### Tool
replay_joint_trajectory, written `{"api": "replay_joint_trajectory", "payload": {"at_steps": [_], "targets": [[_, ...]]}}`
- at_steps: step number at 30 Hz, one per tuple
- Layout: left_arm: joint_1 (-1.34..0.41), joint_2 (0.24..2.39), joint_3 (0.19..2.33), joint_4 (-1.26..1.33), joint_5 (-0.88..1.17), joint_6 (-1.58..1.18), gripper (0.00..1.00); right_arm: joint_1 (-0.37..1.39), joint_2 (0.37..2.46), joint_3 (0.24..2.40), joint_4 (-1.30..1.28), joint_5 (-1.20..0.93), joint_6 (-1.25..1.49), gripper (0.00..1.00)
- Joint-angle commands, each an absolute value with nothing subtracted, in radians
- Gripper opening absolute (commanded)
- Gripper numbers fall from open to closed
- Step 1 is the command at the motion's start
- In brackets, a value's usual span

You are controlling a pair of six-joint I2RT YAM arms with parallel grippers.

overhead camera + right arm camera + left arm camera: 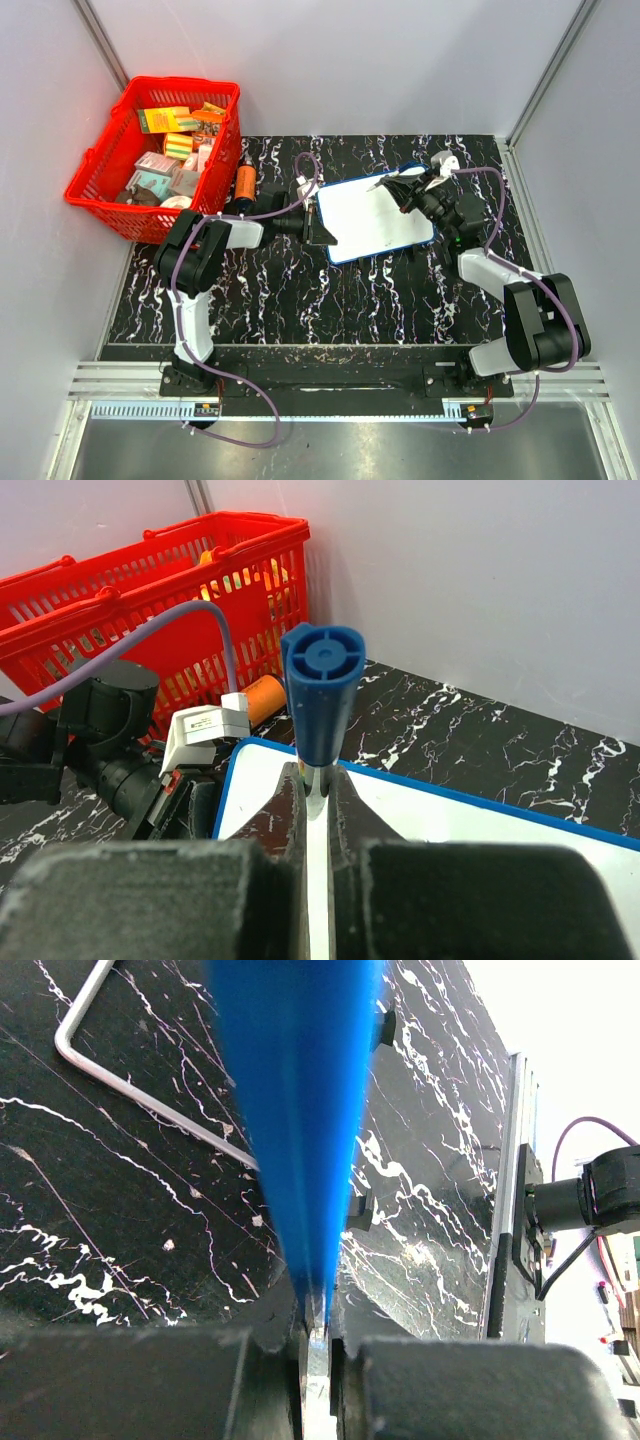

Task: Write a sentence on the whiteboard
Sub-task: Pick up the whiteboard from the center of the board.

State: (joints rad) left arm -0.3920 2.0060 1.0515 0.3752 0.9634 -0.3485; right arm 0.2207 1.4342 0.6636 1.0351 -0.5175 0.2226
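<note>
Gripping a blue marker (322, 680), the right hand (318, 790) sits over the blue-rimmed whiteboard's (375, 218) upper right. Left hand (318, 1320) pinches its left edge.

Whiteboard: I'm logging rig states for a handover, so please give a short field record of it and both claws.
whiteboard: on black marbled table, no writing visible
left claw: shut on whiteboard's blue rim
right claw: shut on blue marker, near board's far-right corner
red basket: far left, holding small items
</note>
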Motion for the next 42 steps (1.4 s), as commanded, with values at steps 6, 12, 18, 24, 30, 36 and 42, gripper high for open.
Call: {"api": "replay_joint_trajectory", "payload": {"at_steps": [6, 12, 18, 24, 30, 36, 42], "targets": [[-0.399, 2.026, 1.02, 0.259, 0.784, -0.291, 0.0, 0.218, 1.433, 0.678, 1.097, -0.525, 0.25, 0.0], [-0.402, 2.029, 1.02, 0.259, 0.767, -0.311, 0.0, 0.219, 1.42, 0.664, 1.112, -0.511, 0.239, 0.0], [-0.414, 2.005, 1.009, 0.25, 0.733, -0.35, 0.0, 0.216, 1.434, 0.695, 1.117, -0.532, 0.264, 0.0], [-0.439, 1.977, 0.999, 0.236, 0.701, -0.364, 0.0, 0.218, 1.425, 0.707, 1.108, -0.561, 0.268, 0.0], [-0.456, 1.947, 0.986, 0.218, 0.675, -0.373, 0.0, 0.218, 1.402, 0.707, 1.068, -0.571, 0.256, 0.0], [-0.46, 1.914, 0.966, 0.204, 0.661, -0.367, 0.0, 0.218, 1.402, 0.732, 1.032, -0.564, 0.265, 0.0], [-0.465, 1.928, 0.96, 0.23, 0.675, -0.377, 0.0, 0.216, 1.384, 0.681, 1.112, -0.543, 0.23, 0.0]]}}
